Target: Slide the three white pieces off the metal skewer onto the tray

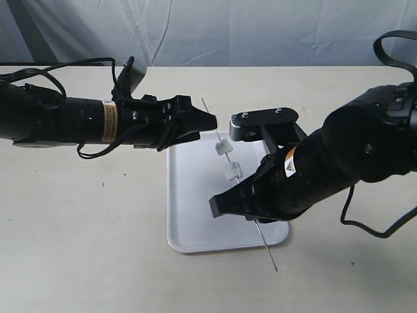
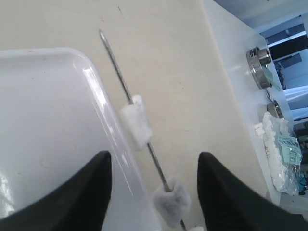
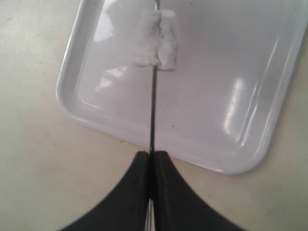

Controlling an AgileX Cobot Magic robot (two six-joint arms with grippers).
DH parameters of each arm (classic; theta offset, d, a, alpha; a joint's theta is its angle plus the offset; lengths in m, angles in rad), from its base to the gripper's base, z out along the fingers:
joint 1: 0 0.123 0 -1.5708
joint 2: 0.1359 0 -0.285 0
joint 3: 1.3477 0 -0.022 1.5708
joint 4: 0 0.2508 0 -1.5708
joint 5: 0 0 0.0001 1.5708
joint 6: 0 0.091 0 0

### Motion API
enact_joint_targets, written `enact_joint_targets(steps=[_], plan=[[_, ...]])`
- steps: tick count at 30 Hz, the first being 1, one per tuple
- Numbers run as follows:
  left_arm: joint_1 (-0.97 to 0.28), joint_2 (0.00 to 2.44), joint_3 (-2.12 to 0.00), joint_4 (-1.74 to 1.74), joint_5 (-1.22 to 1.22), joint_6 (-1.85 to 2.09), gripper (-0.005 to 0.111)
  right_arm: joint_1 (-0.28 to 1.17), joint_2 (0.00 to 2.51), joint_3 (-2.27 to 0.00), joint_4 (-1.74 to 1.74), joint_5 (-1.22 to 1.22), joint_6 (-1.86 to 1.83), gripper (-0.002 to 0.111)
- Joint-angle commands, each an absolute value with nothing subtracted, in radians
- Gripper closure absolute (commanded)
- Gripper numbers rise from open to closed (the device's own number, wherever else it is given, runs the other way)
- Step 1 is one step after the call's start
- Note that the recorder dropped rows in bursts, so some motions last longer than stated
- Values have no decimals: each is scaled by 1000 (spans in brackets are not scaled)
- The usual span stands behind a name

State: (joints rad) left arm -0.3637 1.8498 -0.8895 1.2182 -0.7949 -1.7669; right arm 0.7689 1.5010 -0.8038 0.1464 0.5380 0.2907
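The metal skewer slants over the white tray, with my right gripper shut on its lower part. Two of the white pieces show on the rod above the tray. In the right wrist view the shut gripper pinches the skewer, and one white piece sits further up over the tray. My left gripper is open at the upper part. In its view the gripper straddles the skewer. One piece sits between the jaws, untouched, and another lies beyond the tips.
The tray rests on a beige table. My dark left arm and its cables are at the back left. Past the table's edge in the left wrist view are metal discs and a plastic bag of white lumps.
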Motion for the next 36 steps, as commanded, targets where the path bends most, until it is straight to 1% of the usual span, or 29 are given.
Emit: enact_joint_targets(steps=[1,7,12,34,36], plan=[[-369,1853,-908,1192,-807,-1749,55,771,1490,-800,164,538,290,109],[-369,1853,-917,1197,-822,-1749,56,791,1469,-800,164,543,290,109],[-369,1857,-917,1197,-841,-1751,65,791,1449,-800,167,545,290,109],[-342,1861,-917,1197,-874,-1749,66,791,1435,-800,169,551,290,109],[-342,1861,-917,1197,-874,-1745,69,791,1432,-800,169,554,290,109]])
